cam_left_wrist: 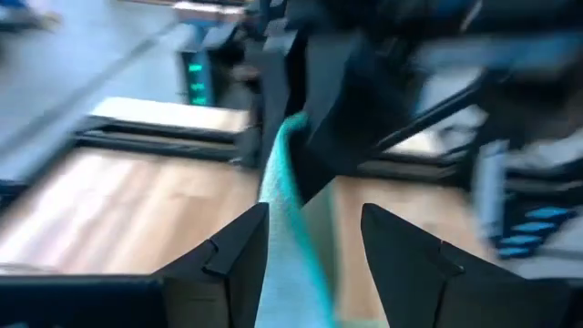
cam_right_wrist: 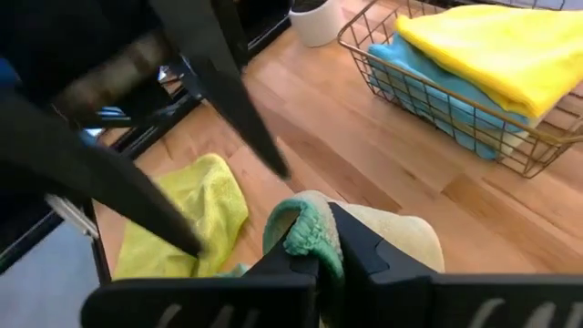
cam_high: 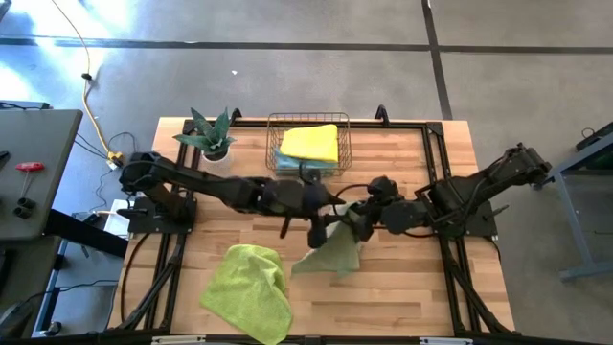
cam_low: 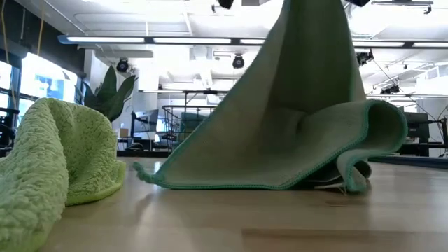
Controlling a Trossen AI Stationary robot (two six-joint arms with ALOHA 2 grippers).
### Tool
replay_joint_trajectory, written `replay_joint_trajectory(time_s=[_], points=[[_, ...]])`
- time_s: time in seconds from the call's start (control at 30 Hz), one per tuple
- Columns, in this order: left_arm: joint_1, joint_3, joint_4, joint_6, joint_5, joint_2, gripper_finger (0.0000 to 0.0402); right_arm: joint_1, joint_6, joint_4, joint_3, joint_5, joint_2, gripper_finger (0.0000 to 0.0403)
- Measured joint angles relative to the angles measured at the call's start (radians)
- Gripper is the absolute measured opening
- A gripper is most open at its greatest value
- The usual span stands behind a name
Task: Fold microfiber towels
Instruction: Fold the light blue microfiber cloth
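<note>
A pale sage green microfiber towel [cam_high: 330,254] hangs at the table's middle from my right gripper [cam_high: 356,222], which is shut on its top. My left gripper [cam_left_wrist: 314,214] stands open right beside it. The towel's teal-hemmed edge [cam_left_wrist: 290,210] runs down between the left gripper's fingers. A lime green towel [cam_high: 249,287] lies crumpled on the table at the near left. A yellow towel [cam_high: 310,142] lies folded on a light blue one [cam_right_wrist: 437,96] in the wire basket [cam_high: 345,144] at the far middle. My right gripper pinches a bunched, hemmed fold [cam_right_wrist: 305,232] at the sage towel's top between its two fingers, coming slanting down from the table's right. The towel hangs below the fingers, and its lower part [cam_low: 266,178] rests spread and curled on the table. Whether my left gripper touches the towel I cannot tell.
A spiky potted plant [cam_high: 209,134] stands at the far left, beside the basket. A black frame [cam_high: 436,163] runs round the wooden table top. Bare wood shows at the near right [cam_high: 431,287] and between the two loose towels.
</note>
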Motion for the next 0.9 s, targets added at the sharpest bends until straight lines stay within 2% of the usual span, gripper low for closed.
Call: replay_joint_trajectory(time_s=[0.07,0.17,0.23,0.3,0.43,0.57,0.77,0.9], points=[[-0.019,-0.001,0.021,0.059,-0.089,0.026,0.0168,-0.018,0.013,0.010,0.000,-0.014,0.000,0.0000],[-0.044,-0.001,0.058,0.127,-0.275,0.060,0.0168,-0.039,0.012,0.028,0.000,-0.038,0.000,0.0000],[-0.056,-0.001,0.081,0.136,-0.405,0.083,0.0168,-0.047,-0.002,0.034,0.000,-0.049,0.000,0.0000],[-0.065,-0.001,0.095,0.136,-0.480,0.099,0.0168,-0.052,-0.004,0.033,0.000,-0.045,0.000,0.0000],[-0.065,-0.001,0.056,0.062,-0.487,0.104,0.0168,-0.059,-0.020,0.032,0.000,-0.054,0.000,0.0000],[-0.064,0.000,-0.068,-0.038,-0.485,0.104,0.0168,-0.068,-0.035,0.031,0.000,-0.050,-0.012,0.0000],[-0.073,0.000,-0.225,-0.204,-0.407,0.106,0.0168,-0.088,-0.063,0.033,0.000,-0.024,-0.043,0.0000],[-0.093,-0.002,-0.294,-0.270,-0.399,0.127,0.0168,-0.096,-0.086,0.033,0.000,0.015,-0.067,0.0000]])
